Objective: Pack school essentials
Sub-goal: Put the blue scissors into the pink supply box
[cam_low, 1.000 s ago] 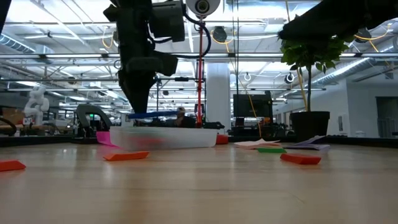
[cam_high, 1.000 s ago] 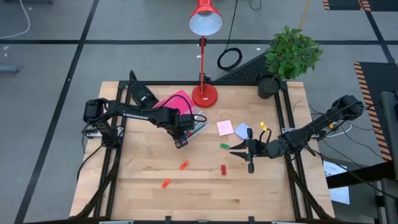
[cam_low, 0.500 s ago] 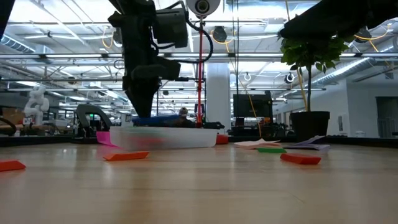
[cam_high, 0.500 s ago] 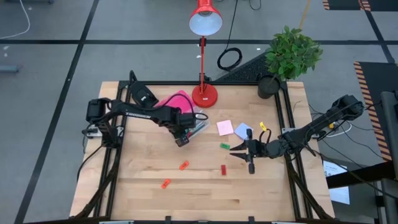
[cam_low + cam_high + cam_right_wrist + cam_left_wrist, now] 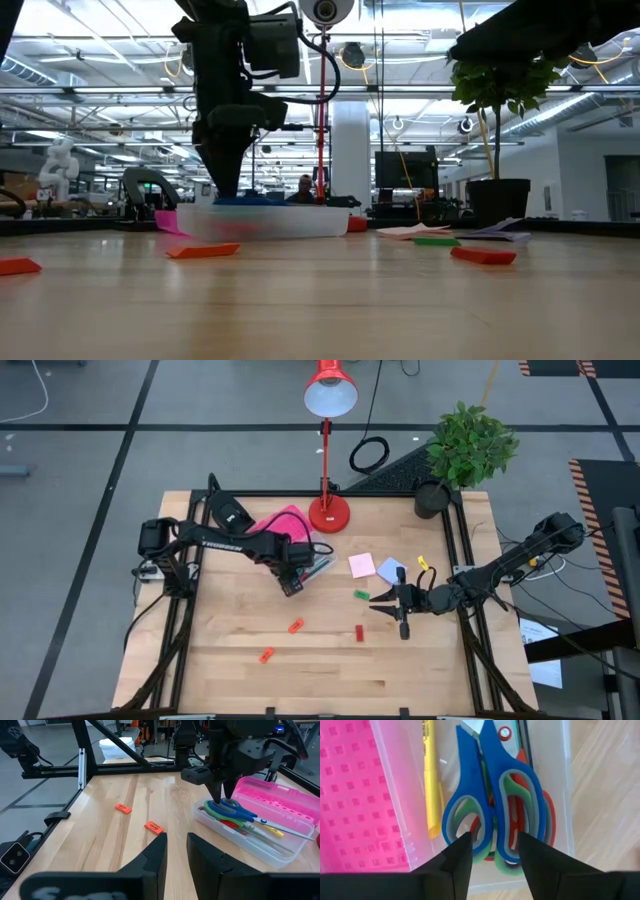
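From above, my left gripper [image 5: 291,588] hangs at the near end of the clear box [image 5: 318,565] beside the red lamp [image 5: 328,512], its pink lid [image 5: 283,523] flung open. My right gripper [image 5: 383,600] waits near the pink pad [image 5: 361,565] and blue pad [image 5: 390,569], with small erasers [image 5: 295,626] scattered on the table [image 5: 230,650].

At table height, my left arm reaches down into the box.

Through my left wrist, my fingers [image 5: 456,862] are spread over the blue scissors [image 5: 485,795], which lie in the box atop green and red pairs beside a yellow pen [image 5: 431,775].

My right wrist shows its fingers [image 5: 155,857] parted, empty.
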### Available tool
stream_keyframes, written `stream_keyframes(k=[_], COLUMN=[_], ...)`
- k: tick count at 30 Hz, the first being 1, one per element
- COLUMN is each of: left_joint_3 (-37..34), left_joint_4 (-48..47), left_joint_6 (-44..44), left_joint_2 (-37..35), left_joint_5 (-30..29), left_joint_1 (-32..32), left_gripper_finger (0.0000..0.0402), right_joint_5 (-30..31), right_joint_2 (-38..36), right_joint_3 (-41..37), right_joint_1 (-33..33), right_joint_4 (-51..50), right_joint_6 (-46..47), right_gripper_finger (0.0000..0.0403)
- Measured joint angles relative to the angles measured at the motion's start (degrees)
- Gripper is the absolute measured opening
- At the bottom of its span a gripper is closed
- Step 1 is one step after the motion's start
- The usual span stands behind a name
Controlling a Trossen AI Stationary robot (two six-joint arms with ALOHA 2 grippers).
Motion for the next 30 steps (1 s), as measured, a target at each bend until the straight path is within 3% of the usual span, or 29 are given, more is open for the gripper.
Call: stream_keyframes(k=[5,17,24,30], left_joint_3=[0.0,-0.04,-1.95,-2.45], left_joint_4=[0.61,2.08,6.8,3.16], left_joint_6=[4.83,4.93,6.54,5.8], left_joint_2=[0.0,0.0,0.0,0.0], left_joint_5=[-0.11,-1.09,-0.53,-0.04], left_joint_1=[-0.23,0.86,0.84,0.81], left_gripper_finger=[0.0133,0.0075,0.0073,0.0069], right_joint_5=[0.0,-0.03,-0.28,-0.39], right_joint_2=[-0.01,0.0,0.01,0.0], right_joint_3=[-0.02,-0.04,-0.04,-0.04], right_joint_1=[0.0,0.04,0.04,0.04], right_joint_4=[-0.01,-0.03,-0.03,-0.03], right_joint_6=[0.0,0.63,0.63,0.63], right_gripper_finger=[0.0066,0.0066,0.0066,0.0066])
